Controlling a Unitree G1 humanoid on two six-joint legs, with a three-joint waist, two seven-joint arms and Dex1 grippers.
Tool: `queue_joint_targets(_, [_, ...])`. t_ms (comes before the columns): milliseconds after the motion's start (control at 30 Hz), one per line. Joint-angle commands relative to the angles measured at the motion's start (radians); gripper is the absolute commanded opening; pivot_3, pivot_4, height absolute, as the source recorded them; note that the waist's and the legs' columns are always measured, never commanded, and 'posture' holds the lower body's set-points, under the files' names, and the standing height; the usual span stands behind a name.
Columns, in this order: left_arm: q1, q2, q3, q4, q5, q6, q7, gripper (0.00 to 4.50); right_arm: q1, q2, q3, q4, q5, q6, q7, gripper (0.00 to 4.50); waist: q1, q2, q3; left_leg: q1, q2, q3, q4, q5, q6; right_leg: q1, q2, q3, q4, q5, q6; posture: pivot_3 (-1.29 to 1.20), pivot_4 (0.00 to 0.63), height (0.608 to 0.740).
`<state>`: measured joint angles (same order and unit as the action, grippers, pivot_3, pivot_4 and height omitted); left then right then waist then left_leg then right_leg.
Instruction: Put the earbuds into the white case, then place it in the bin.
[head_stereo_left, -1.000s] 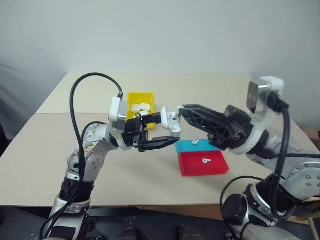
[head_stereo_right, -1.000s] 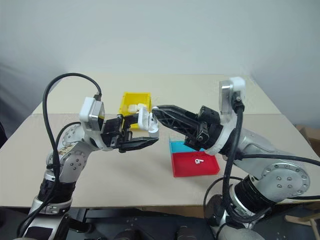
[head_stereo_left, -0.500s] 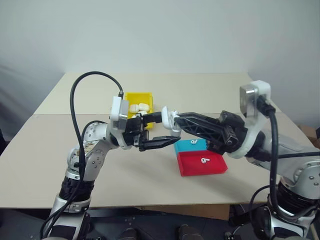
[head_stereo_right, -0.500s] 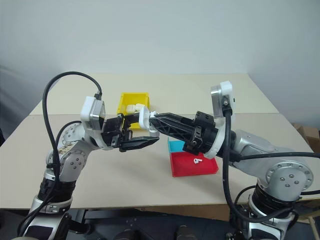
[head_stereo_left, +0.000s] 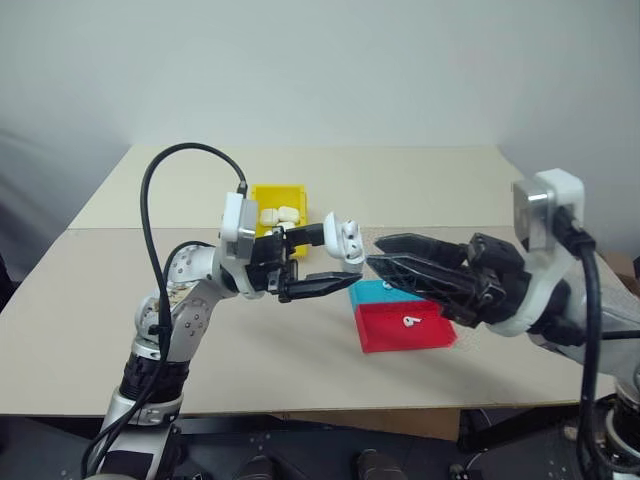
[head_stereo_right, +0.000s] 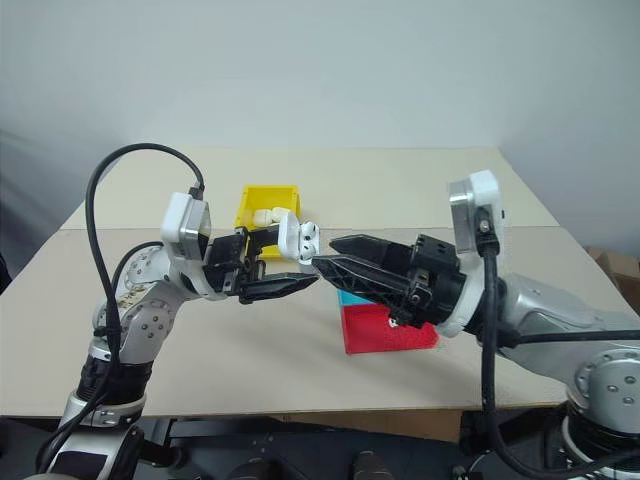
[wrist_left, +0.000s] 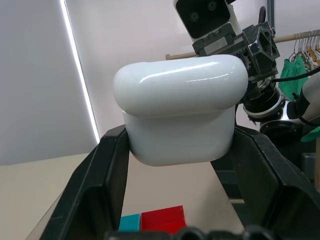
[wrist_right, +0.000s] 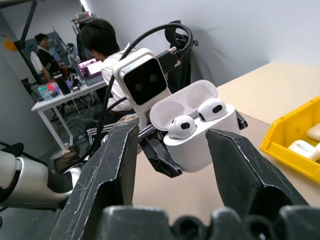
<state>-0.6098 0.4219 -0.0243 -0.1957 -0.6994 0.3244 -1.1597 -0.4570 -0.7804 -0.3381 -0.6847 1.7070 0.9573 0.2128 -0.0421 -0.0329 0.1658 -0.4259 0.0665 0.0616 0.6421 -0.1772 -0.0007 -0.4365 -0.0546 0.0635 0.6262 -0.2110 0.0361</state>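
Above table, case (head_stereo_left: 343, 235) (open) between left jaws.

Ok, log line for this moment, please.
left gripper: shut on white case | case lid: open, two earbuds seated | right gripper: jaws open, just clear of case | bin: awaiting case

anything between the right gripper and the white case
Nothing: in the left eye view an open gap separates the right gripper from the white case.

The bin (head_stereo_left: 268, 192) sits toward the far side of the table (head_stereo_left: 420, 185), with several cases inside. To its right and nearer lie two trays side by side (the teal tray (head_stereo_left: 372, 292) farther, the red tray (head_stereo_left: 390, 335) nearer), an earbud (head_stereo_left: 408, 321) in the red tray.
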Motion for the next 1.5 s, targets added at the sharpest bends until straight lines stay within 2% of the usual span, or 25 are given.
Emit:
queue_joint_targets(33, [-0.006,-0.021,-0.026,0.014,0.033,-0.020,0.008,2.76,-0.056,-0.091,-0.045,0.025,-0.050,-0.045,0.077,2.09,0.001,0.000,0.000,0.000,0.000,0.000,0.000,0.000,0.000,0.000,0.000,0.000,0.000,0.000,0.000,0.00,0.150,0.740])
queue_joint_targets(233, [-0.029,-0.069,-0.088,0.082,0.126,-0.072,0.016,2.76,-0.285,-0.218,0.120,0.137,-0.249,0.000,0.208,0.02,-0.001,0.000,0.000,0.001,0.000,0.000,0.000,0.000,0.000,0.000,0.000,0.001,0.000,0.000,0.000,0.00,0.150,0.740])
queue_joint_targets(367, [-0.060,-0.103,-0.128,0.143,0.211,-0.121,0.041,2.76,-0.463,-0.237,0.283,0.189,-0.396,0.056,0.307,0.02,-0.001,0.000,0.000,0.000,0.000,0.001,0.000,0.000,0.000,-0.002,0.000,0.001,-0.001,0.000,0.000,0.00,0.150,0.740])
queue_joint_targets(533, [-0.079,-0.140,-0.152,0.180,0.257,-0.150,0.060,2.76,-0.656,-0.200,0.508,0.225,-0.601,0.130,0.420,0.02,0.000,0.000,0.000,-0.003,0.000,0.002,-0.001,-0.001,0.001,-0.004,0.000,0.001,-0.001,0.000,0.000,0.00,0.150,0.740])
queue_joint_targets(767, [-0.078,-0.146,-0.119,0.183,0.267,-0.169,0.084,2.76,-0.684,-0.210,0.636,0.240,-0.824,0.125,0.570,0.02,0.006,0.000,0.000,-0.006,0.000,0.002,-0.001,-0.001,0.001,-0.006,-0.001,0.001,-0.001,0.001,0.000,0.00,0.150,0.740])
queue_joint_targets(967, [-0.038,-0.115,-0.094,0.137,0.253,-0.164,0.094,2.76,-0.640,-0.255,0.559,0.255,-0.870,0.137,0.640,0.02,0.008,0.000,0.000,-0.005,-0.001,0.002,0.000,-0.001,0.001,-0.006,-0.001,0.000,-0.001,0.001,0.000,0.00,0.150,0.740])
queue_joint_targets(1100, [-0.024,-0.105,-0.072,0.110,0.238,-0.149,0.112,2.76,-0.593,-0.256,0.495,0.255,-0.879,0.144,0.632,0.02,0.008,0.000,0.000,-0.005,0.000,0.002,0.000,-0.001,0.001,-0.006,-0.001,0.000,0.000,0.001,0.000,0.00,0.150,0.740])
queue_joint_targets(1267, [-0.014,-0.114,-0.048,0.099,0.269,-0.163,0.200,2.76,-0.563,-0.147,0.220,0.314,-0.670,0.238,0.528,0.02,0.007,0.000,0.000,-0.004,0.000,0.002,0.001,-0.001,0.001,-0.005,-0.001,0.000,0.001,0.004,0.004,0.00,0.150,0.740])
queue_joint_targets(1400, [-0.048,-0.166,0.007,0.081,0.334,-0.110,0.452,2.76,-0.335,-0.093,-0.002,0.206,-0.586,0.205,0.422,0.02,0.032,0.000,0.000,-0.004,0.000,-0.001,0.001,-0.001,0.001,-0.001,-0.001,-0.003,-0.001,0.005,0.006,0.00,0.150,0.740])
queue_joint_targets(1500, [-0.059,-0.174,0.027,0.087,0.386,-0.111,0.555,2.76,-0.209,-0.069,-0.066,0.118,-0.555,0.178,0.357,0.02,0.033,0.000,0.000,-0.005,-0.001,-0.001,0.001,-0.001,0.001,-0.002,-0.002,-0.002,-0.001,0.005,0.007,0.00,0.150,0.740])
